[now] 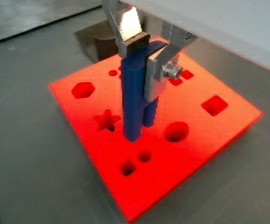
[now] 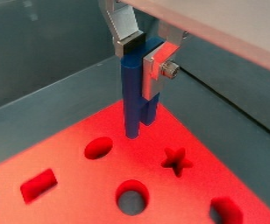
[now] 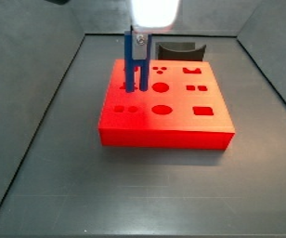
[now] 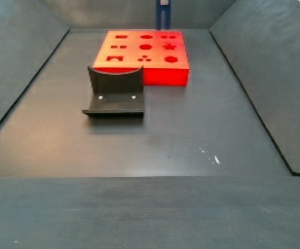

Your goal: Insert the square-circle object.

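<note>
Hand (image 4: 164, 3) at top edge, blue peg (image 4: 164, 17) above red block (image 4: 145, 55).

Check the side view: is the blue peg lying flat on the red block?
No. The square-circle object stands upright, shut in the gripper above the red block.

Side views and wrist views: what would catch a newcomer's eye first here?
The bright red block with shaped holes stands out on the grey floor. Over it, the gripper holds the blue square-circle object upright, its lower end above the block's top. The dark fixture stands beside the block.
</note>
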Controlling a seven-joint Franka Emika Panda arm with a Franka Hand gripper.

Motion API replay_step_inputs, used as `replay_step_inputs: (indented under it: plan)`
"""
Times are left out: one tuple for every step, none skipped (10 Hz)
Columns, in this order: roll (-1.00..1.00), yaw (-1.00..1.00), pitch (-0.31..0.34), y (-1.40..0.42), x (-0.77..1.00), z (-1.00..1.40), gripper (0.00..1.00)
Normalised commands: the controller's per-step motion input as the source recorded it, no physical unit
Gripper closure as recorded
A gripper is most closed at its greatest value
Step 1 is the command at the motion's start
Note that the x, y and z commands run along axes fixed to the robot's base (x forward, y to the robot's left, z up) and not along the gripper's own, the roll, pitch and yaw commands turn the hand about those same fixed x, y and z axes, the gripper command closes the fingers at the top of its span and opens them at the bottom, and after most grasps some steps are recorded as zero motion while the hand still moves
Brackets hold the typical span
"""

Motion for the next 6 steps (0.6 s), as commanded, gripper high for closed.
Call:
replay_step_inputs:
  plan:
    - [0.00,-0.96,-0.023,-0.19,0.01,-0.08,1.00]
    - [0.05,-0.80,-0.004,-0.42,0.03,-0.13,1.00]
    - [0.11,-0.58,0.000,-0.59,0.00,-0.04,1.00]
    - [0.05,-0.03,0.040,-0.13,0.20,0.00,1.00]
    - [0.01,0.00,0.000,0.00,0.00,0.00,1.00]
    - [0.08,0.00,0.020,0.13,0.00,-0.16,1.00]
